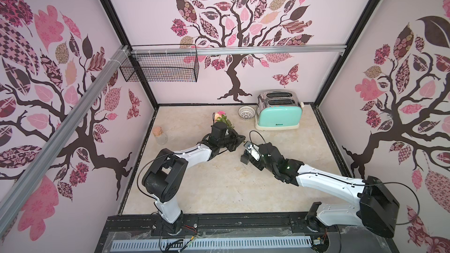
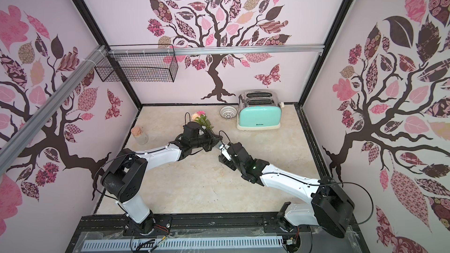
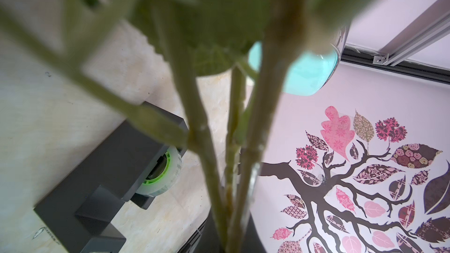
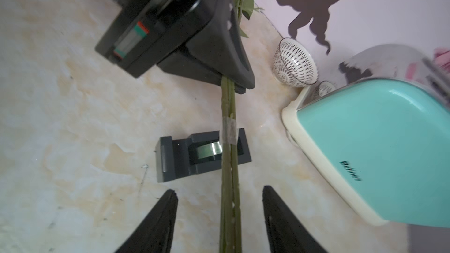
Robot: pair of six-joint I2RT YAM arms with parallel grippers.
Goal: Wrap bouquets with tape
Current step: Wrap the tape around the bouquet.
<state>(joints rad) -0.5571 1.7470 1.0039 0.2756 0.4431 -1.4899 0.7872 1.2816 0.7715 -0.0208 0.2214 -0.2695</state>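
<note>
The bouquet's pink and peach roses stand up behind my left gripper, which is shut on the green stems. In the left wrist view the stems run into the closed jaws of the left gripper. A strip of clear tape sits around the stems. My right gripper is open, with the stems' lower ends between its fingers, touching neither. The black dispenser with its tape roll lies on the table under the stems.
A mint toaster and a small patterned bowl stand at the back right, close to the stems. A cork-stoppered glass jar is at the left. A wire basket hangs on the back rail.
</note>
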